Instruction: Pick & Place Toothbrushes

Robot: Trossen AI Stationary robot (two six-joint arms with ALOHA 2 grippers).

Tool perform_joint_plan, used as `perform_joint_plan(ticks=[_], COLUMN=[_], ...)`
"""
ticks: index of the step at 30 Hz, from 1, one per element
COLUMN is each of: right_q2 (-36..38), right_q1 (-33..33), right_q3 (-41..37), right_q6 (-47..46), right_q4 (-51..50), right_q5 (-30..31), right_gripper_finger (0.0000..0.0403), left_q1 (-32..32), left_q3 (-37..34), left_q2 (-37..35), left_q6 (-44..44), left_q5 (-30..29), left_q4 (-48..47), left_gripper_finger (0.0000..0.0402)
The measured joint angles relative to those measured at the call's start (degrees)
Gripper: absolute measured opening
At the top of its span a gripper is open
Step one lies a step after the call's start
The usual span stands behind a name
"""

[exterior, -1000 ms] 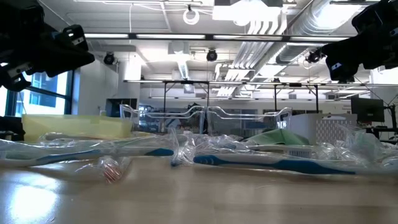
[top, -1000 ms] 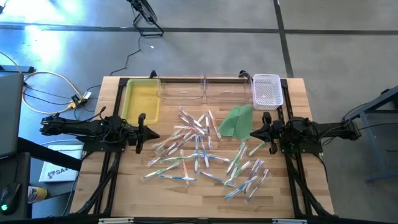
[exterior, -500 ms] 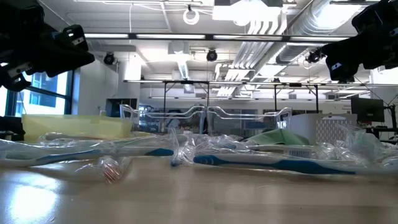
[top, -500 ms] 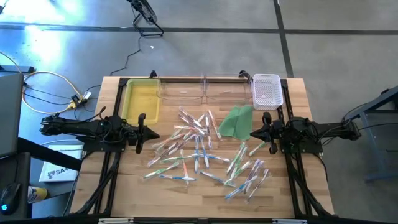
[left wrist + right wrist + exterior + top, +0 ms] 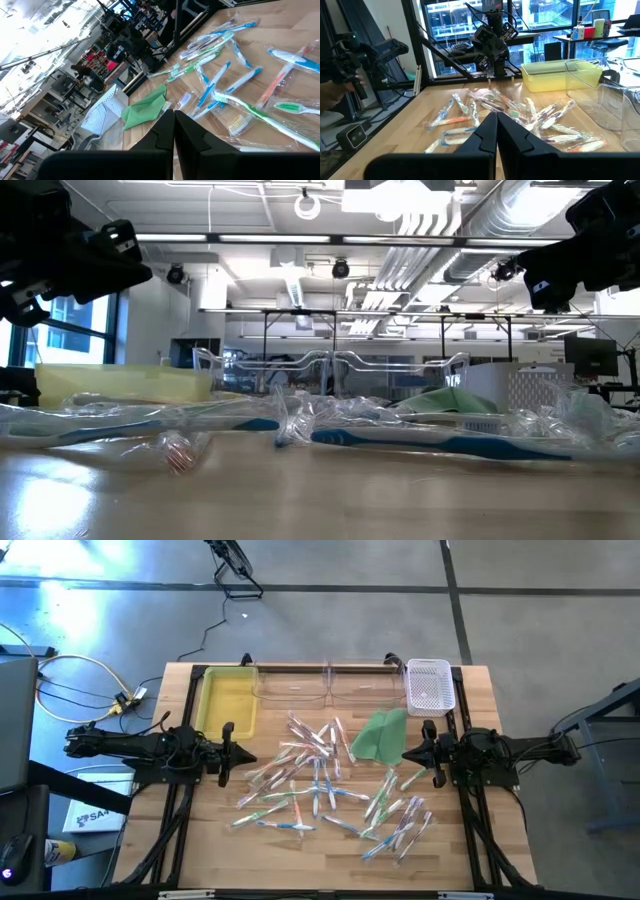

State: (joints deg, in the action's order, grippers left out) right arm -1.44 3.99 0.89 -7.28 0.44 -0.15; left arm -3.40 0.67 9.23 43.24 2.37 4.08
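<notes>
Several wrapped toothbrushes lie scattered flat on the wooden table's middle; in the low view they form a glossy heap, and both wrist views show them too. My left gripper hovers shut at the table's left side, above the wood and left of the pile, its fingers pressed together. My right gripper hovers shut at the right side, beside the pile, fingers together. Neither touches anything.
A flat green cloth lies right of the pile's far end. Along the far edge stand a yellow tray, two clear bins and a white perforated basket. Bare wood shows near the front edge.
</notes>
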Motion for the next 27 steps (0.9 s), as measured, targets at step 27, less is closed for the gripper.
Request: perform_joint_plan(ticks=[27], right_q2=[0.0], right_q1=[0.0], right_q3=[0.0], right_q6=[-10.5], right_q4=[0.6], right_q5=[-0.1], right_gripper_finger=[0.0002], left_q1=[0.0], left_q3=[0.0], left_q2=[0.0], left_q6=[-29.3], left_q5=[0.0], left_q4=[1.1], left_gripper_finger=[0.0006])
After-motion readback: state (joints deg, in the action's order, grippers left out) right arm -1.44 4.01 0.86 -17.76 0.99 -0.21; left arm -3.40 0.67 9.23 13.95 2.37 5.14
